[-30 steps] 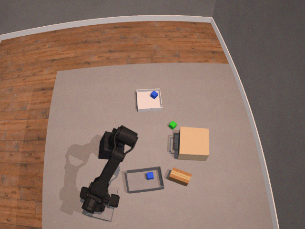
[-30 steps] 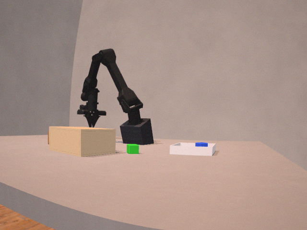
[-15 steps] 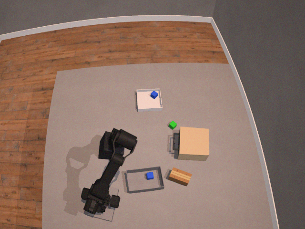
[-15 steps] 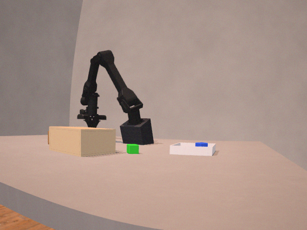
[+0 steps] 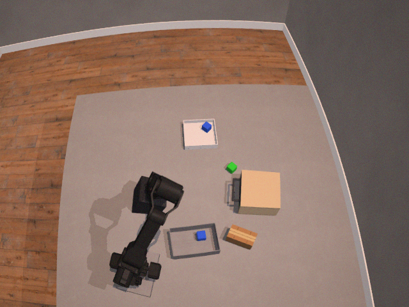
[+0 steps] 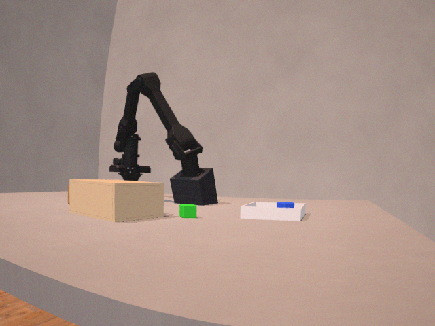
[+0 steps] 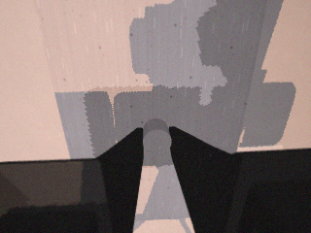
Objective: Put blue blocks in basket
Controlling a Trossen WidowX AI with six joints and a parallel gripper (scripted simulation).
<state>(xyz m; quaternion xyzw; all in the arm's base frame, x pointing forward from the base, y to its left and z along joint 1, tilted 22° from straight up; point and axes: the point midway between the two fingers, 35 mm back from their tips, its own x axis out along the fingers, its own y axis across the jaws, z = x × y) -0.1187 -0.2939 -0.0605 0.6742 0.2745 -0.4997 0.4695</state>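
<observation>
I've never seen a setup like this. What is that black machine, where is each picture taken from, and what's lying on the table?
The black machine is a robot arm with a two-fingered gripper at its end. One picture looks down from above, one from the side across the table, and one from a camera on the arm's wrist, looking past the fingers.

On the grey table stand a white basket with a blue block in it, a green block, a tan drawer cabinet, a small wooden slatted block, and an open grey box with a second blue block inside.

The gripper is shut on the round knob of the box's flat lid, held off to the side of the box.
</observation>
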